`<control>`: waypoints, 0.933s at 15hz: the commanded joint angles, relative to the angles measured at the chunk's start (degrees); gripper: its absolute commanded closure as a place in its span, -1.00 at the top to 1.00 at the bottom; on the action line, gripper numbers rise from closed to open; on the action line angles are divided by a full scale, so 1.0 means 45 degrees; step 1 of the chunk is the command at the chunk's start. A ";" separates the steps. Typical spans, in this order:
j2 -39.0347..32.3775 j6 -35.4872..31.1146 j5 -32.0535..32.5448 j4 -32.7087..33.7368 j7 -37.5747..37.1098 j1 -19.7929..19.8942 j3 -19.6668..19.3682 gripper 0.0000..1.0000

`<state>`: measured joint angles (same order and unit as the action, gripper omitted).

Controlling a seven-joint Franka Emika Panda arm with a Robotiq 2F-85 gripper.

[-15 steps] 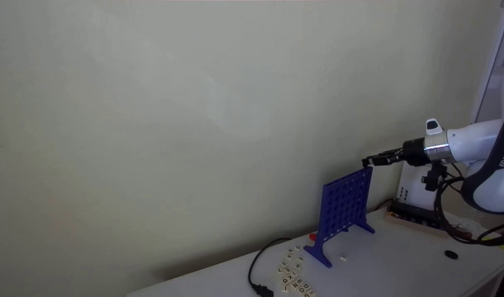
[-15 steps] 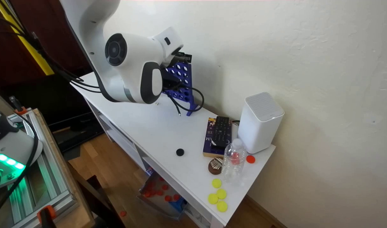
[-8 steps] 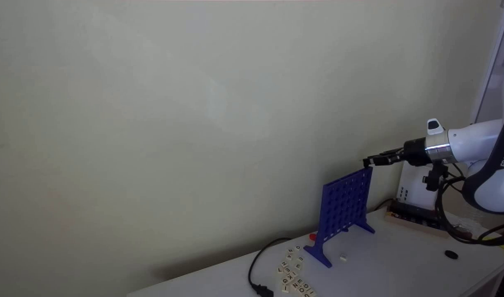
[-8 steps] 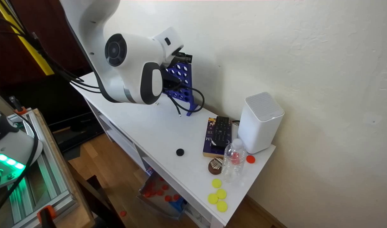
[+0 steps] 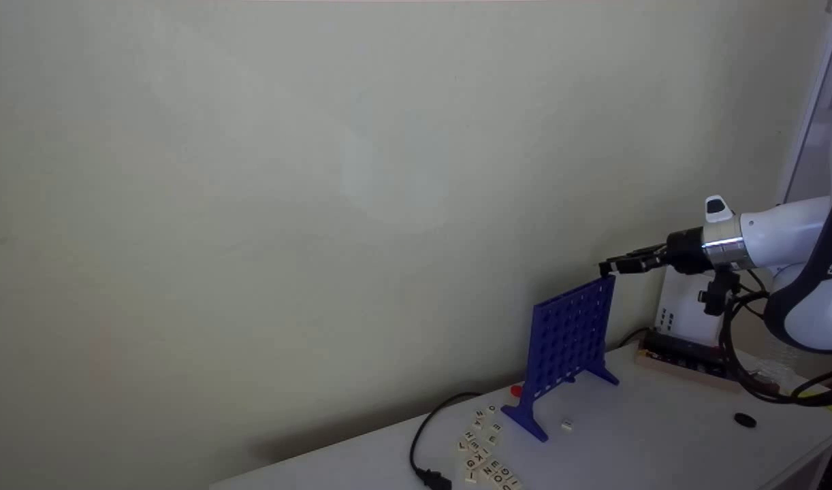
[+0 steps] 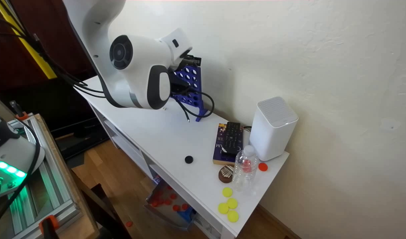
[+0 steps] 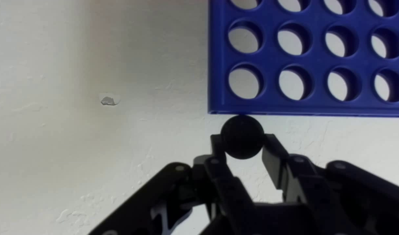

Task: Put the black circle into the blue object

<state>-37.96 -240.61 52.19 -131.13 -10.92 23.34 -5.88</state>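
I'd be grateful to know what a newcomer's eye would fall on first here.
Probably the grid, deep blue and upright on the table by the wall, with the pincer gripping a black disc at its top edge. After that, perhaps the four yellow discs near one table end.

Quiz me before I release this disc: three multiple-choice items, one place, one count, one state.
1. Jaws nearest which part of the blue grid?
A) feet
B) top edge
C) bottom row

2. Yellow discs visible on the table?
A) two
B) seven
C) four

3. Jaws' state?
A) closed on a black disc
B) wide open
C) shut, empty

1 B: an exterior view shows the jaws just above a top corner.
2 C: an exterior view shows four.
3 A: the wrist view shows the disc between them.
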 commanded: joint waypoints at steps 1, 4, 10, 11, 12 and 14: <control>0.0333 0.0264 0.0274 -0.0466 0.0037 -0.0098 -0.0256 -0.80; 0.0417 0.0308 0.0375 -0.0625 0.0046 -0.0047 -0.0353 -0.80; 0.0262 0.0392 0.0251 -0.0596 0.0134 -0.0079 -0.0388 -0.80; 0.0250 0.0422 0.0255 -0.0588 0.0147 -0.0090 -0.0386 -0.80; 0.0243 0.0484 0.0264 -0.0584 0.0152 -0.0102 -0.0389 -0.80; 0.0270 0.0625 0.0272 -0.0608 0.0159 -0.0124 -0.0399 -0.80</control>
<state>-37.56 -239.54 52.84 -132.78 -10.92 23.27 -7.08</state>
